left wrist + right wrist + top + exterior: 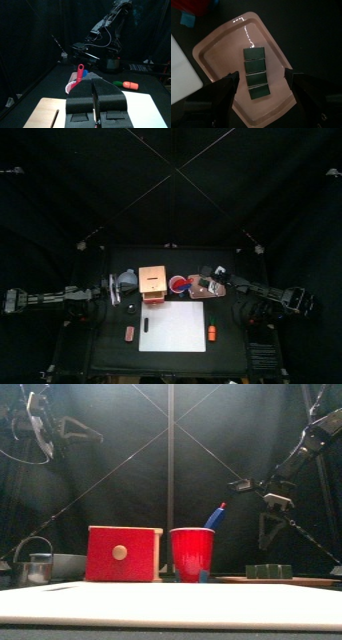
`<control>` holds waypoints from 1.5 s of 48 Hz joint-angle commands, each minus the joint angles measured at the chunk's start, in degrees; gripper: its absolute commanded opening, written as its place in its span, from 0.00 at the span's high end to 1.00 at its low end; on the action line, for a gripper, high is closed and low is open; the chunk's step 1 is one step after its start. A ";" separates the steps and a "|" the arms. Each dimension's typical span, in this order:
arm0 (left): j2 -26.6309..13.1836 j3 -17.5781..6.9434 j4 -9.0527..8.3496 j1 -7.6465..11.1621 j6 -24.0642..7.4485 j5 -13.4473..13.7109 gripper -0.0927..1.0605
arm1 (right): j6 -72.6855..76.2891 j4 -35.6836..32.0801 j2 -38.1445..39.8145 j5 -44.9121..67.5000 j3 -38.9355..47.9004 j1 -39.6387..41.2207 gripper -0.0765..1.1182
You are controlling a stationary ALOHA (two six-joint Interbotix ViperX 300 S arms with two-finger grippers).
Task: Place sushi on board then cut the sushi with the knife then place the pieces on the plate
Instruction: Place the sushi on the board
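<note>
1. The right gripper hangs spread wide above the pink tray, gripping nothing — the sushi roll lies lengthwise between its fingers, clear of both.
2. The roll is a row of dark green, square-edged blocks, flat on the tray's glossy, raised-rim floor.
3. Beside the tray stands the smooth red cup — a blue knife pokes out.
4. Farther from the tray, the left gripper is clamped shut, empty.

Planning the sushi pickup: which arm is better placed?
Right. The right pincer hangs open over the sushi roll on the pink tray, jaws either side; the left pincer is by the wooden box.
</note>
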State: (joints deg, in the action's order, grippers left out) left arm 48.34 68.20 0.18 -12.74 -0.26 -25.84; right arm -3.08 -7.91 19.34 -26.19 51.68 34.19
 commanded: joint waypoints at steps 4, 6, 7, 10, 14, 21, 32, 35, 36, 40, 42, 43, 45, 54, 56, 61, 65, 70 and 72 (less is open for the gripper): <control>-0.09 -0.79 0.35 -0.53 0.00 -0.53 0.77 | -1.58 1.76 -1.76 -0.26 -1.58 0.44 0.10; -0.09 -0.88 0.35 -0.70 0.00 -0.53 0.77 | -1.67 1.67 -2.29 -0.18 -1.58 0.53 0.10; -0.09 -0.79 0.26 -0.88 0.00 -0.53 0.77 | -1.67 1.58 -2.46 -0.18 -1.58 0.53 0.10; -0.09 -0.79 0.35 -1.49 0.00 -0.53 0.77 | -1.67 1.41 -3.25 0.00 -1.58 0.79 0.10; -0.09 -0.70 0.35 -2.20 0.00 -0.53 0.77 | -1.67 1.32 -4.48 0.53 -1.58 1.32 0.10; -0.09 -0.09 0.35 -3.08 0.00 -0.53 0.77 | -1.67 1.41 -7.73 1.41 -2.02 2.02 0.10; -0.09 0.62 0.44 -4.39 0.09 -0.53 0.77 | -1.58 1.67 -11.95 3.16 -3.43 2.20 0.10; -0.09 0.62 0.44 -4.66 0.09 -0.53 0.77 | -1.58 2.20 -12.83 3.16 -3.60 2.20 0.11; -0.09 0.70 0.44 -4.75 0.09 -0.53 0.77 | -1.58 2.37 -13.10 3.16 -3.60 2.20 0.11; -0.09 0.88 0.44 -4.92 0.09 -0.53 0.77 | -1.58 3.16 -14.06 3.16 -3.60 2.20 0.16; -0.09 0.88 0.44 -4.92 0.09 -0.53 0.77 | -1.58 3.60 -14.50 3.16 -3.60 2.20 0.20; -0.09 0.88 0.44 -5.01 0.09 -0.53 0.77 | -1.58 3.69 -14.59 3.16 -3.60 2.20 0.22; -0.09 0.97 0.44 -5.10 0.09 -0.53 0.77 | -1.58 3.96 -14.59 3.16 -3.60 2.20 0.26; -0.09 0.97 0.44 -5.19 0.26 -0.53 0.77 | -1.14 4.57 -14.06 3.25 -3.96 2.11 0.40; -0.09 0.97 0.44 -5.19 0.26 -0.53 0.77 | -0.97 4.57 -13.45 3.08 -4.04 2.11 0.41; -0.09 0.97 0.70 -5.19 0.35 -0.53 0.77 | -0.53 4.57 -10.20 1.67 -3.96 1.93 0.41; -0.09 0.97 1.05 -5.19 0.35 -0.53 0.77 | 0.09 4.66 -6.86 -0.70 -3.69 2.20 0.41; -0.09 0.97 1.05 -5.19 0.26 -0.53 0.77 | 0.35 6.50 -1.49 -5.19 -3.52 3.08 0.41; -0.09 0.97 1.14 -5.19 0.09 -0.62 0.77 | 0.35 8.17 0.62 -6.59 -3.52 3.43 0.41</control>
State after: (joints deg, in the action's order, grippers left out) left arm 48.43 69.96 1.23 -17.75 0.00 -25.93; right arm -2.90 -2.11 14.06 -29.88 48.78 36.65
